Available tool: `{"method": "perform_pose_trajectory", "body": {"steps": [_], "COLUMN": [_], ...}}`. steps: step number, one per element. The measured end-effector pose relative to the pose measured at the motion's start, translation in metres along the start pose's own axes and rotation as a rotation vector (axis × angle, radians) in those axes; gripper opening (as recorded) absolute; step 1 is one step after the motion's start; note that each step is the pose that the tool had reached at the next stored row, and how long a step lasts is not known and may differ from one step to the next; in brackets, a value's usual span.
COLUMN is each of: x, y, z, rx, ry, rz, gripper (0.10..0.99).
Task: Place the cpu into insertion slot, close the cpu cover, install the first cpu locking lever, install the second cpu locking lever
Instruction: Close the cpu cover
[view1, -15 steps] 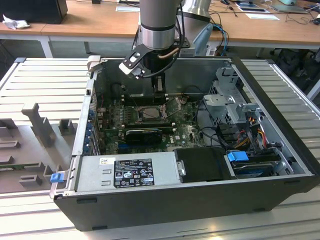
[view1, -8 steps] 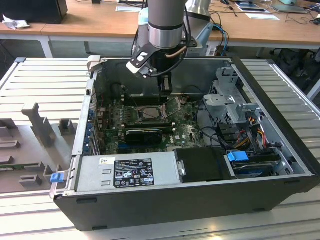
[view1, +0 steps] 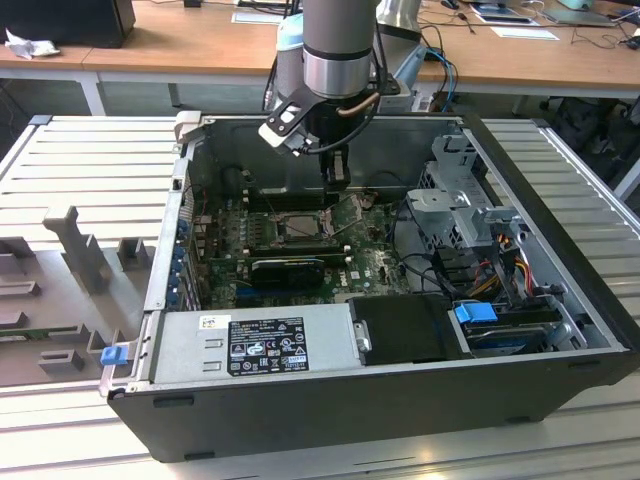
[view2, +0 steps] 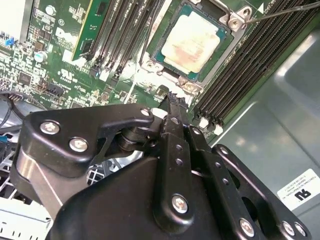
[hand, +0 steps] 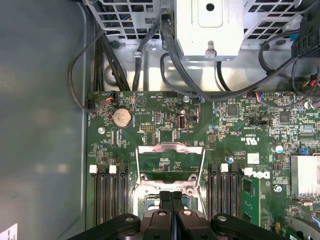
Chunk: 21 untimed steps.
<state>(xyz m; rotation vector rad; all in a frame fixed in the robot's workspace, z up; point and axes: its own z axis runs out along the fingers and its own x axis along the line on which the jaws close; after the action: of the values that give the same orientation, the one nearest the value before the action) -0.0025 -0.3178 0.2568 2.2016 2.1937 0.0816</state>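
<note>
The cpu (view2: 192, 42), a pale silver square chip, lies flat in the insertion slot (view1: 274, 215) on the green board. The cpu cover (hand: 170, 148), a thin metal frame with a square window, is swung up and stands open at the slot's edge; in the exterior view the cpu cover (view1: 352, 212) leans toward that view's right. My gripper (view1: 337, 180) hangs just above the cover. In both wrist views its black fingers are pressed together with nothing between them, at the gripper (hand: 171, 196) and the gripper (view2: 172, 99). A thin locking lever (view2: 282, 12) sticks out past the slot's corner.
Long black memory slots (hand: 106, 195) flank the socket on both sides. A black card (view1: 288, 268) lies in front of it. A power supply (view1: 255, 340), a drive cage (view1: 465, 215) and cable bundles (view1: 500, 270) fill the case's front and right. The case's grey wall (hand: 42, 120) is close by.
</note>
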Motion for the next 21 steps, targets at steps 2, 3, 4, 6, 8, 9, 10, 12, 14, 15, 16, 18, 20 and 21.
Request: {"method": "perform_pose_trajectory", "body": {"steps": [2, 3, 4, 6, 8, 9, 10, 12, 14, 15, 16, 18, 20, 21], "x": [0.0, 0.0, 0.0001, 0.0001, 0.0001, 0.0001, 0.0, 0.0, 0.0001, 0.0001, 0.0001, 0.0001, 0.0001, 0.0001], "y": [0.0002, 0.0002, 0.0002, 0.0003, 0.0009, 0.0028, 0.0052, 0.0104, 0.0148, 0.0155, 0.0162, 0.0184, 0.0222, 0.0268], "z": [0.0, -0.0005, -0.001, -0.0019, -0.0018, -0.0019, -0.0018, -0.0015, -0.0012, -0.0011, -0.0011, -0.0009, -0.0007, -0.0004], "rx": [0.0, 0.0, 0.0, 0.0, 0.0, 0.0, 0.0, 0.0, 0.0, 0.0, 0.0, 0.0, 0.0, 0.0], "ry": [-0.0001, -0.0003, -0.0001, 0.0, 0.0003, 0.0001, -0.0001, -0.0002, -0.0001, 0.0, 0.0, 0.0, 0.0, 0.0001], "rz": [0.0, 0.0, 0.0, 0.0, 0.0, 0.0, 0.0, 0.0, 0.0, 0.0, 0.0, 0.0, 0.0, 0.0], "gripper": [0.106, 0.106, 0.106, 0.106, 0.106, 0.106, 0.106, 0.106, 0.106, 0.106, 0.106, 0.106, 0.106, 0.106]}}
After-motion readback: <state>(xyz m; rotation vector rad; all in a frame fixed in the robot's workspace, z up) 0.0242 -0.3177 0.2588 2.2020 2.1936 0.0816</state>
